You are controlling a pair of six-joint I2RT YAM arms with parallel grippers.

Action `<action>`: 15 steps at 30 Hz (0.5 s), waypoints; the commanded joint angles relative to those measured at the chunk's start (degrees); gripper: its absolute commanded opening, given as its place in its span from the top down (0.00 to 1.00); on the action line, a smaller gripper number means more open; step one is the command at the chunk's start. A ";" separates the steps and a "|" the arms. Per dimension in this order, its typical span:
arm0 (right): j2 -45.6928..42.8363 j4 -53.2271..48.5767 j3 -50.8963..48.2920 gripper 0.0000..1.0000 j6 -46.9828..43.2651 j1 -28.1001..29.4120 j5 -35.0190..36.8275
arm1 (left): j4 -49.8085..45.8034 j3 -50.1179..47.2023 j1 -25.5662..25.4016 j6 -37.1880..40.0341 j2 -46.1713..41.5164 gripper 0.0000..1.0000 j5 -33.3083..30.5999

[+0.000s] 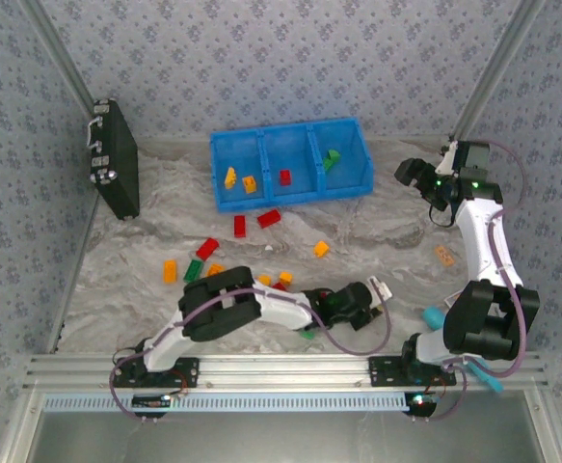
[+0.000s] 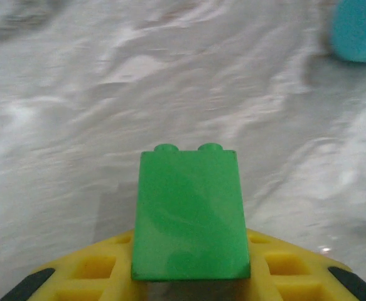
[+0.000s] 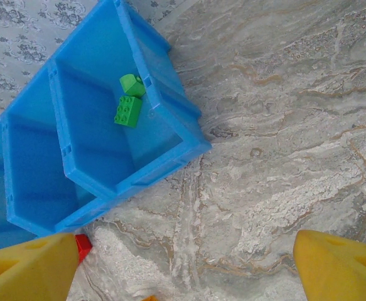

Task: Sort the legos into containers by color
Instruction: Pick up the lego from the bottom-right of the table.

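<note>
We judged the sort barely begun. The blue three-compartment bin (image 1: 261, 204) held two orange-yellow bricks (image 1: 230, 177) in its left compartment, one red brick (image 1: 284, 177) in the middle one and two green bricks (image 3: 128, 111) in the right one. Roughly ten loose bricks lay on the marbled table (image 1: 396, 241) on the arms' side of the bin. The loose red bricks (image 1: 269, 218) were nearest its front wall, with orange-yellow, green and more red ones farther from it.

The left gripper (image 1: 369, 297), well apart from the bin on that same side, pinched a green brick (image 2: 189, 213) between its yellow fingers. We took that piece as due for the bin's right compartment. The right gripper (image 1: 415, 176) hung near the bin's right end, jaws spread wide and holding nothing.
</note>
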 commanded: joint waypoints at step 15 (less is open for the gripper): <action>-5.41 8.41 -11.84 0.09 5.52 4.44 -1.53 | -12.39 26.67 23.01 31.66 -1.97 0.64 -5.47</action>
